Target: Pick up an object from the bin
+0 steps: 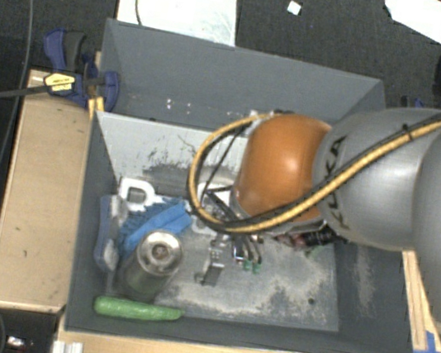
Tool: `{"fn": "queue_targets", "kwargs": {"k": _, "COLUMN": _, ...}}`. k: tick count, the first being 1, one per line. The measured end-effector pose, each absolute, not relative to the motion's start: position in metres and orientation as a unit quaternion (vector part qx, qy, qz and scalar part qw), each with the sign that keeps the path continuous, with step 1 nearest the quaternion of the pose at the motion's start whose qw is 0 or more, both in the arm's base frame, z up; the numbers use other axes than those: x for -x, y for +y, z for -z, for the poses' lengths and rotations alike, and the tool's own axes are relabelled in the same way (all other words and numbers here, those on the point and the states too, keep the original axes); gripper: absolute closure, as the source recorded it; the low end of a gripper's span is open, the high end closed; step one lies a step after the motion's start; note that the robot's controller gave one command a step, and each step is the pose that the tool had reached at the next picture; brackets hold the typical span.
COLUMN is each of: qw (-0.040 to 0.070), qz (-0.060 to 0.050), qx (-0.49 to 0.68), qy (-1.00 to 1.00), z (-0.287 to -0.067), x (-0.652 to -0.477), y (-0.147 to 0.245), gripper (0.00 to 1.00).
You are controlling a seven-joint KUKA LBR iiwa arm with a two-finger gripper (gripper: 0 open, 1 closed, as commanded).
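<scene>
Grey bin [300,298] floor lies bare under the arm [280,169], whose jaws I cannot tell apart or together, so this looks like the approach, likely needing a shift toward 9 o'clock onto the metal can [157,255] nearby.

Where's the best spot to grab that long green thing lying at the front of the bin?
Probably the middle of the green thing, from straight above, pinched across its narrow width: it lies flat along the bin's front wall, with the metal can close behind.
</scene>
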State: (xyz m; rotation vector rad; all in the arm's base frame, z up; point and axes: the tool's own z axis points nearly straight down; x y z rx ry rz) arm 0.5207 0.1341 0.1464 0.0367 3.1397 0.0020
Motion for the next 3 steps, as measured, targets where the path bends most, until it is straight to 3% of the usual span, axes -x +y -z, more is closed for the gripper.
{"fn": "queue_targets", "kwargs": {"k": 1, "qw": 0.001, "qz": -0.001, "qx": -0.012, "qy": 1.0, "z": -0.146, "x": -0.521, "y": 0.134, "gripper": 0.0}}
{"fn": "queue_targets", "kwargs": {"k": 2, "qw": 0.0, "qz": -0.001, "qx": 0.074, "qy": 0.997, "z": -0.105, "x": -0.482, "y": 0.149, "gripper": 0.0}}
{"fn": "queue_targets", "kwargs": {"k": 3, "qw": 0.001, "qz": -0.001, "qx": -0.135, "qy": 0.991, "z": -0.165, "x": -0.478, "y": 0.157, "gripper": 0.0}}
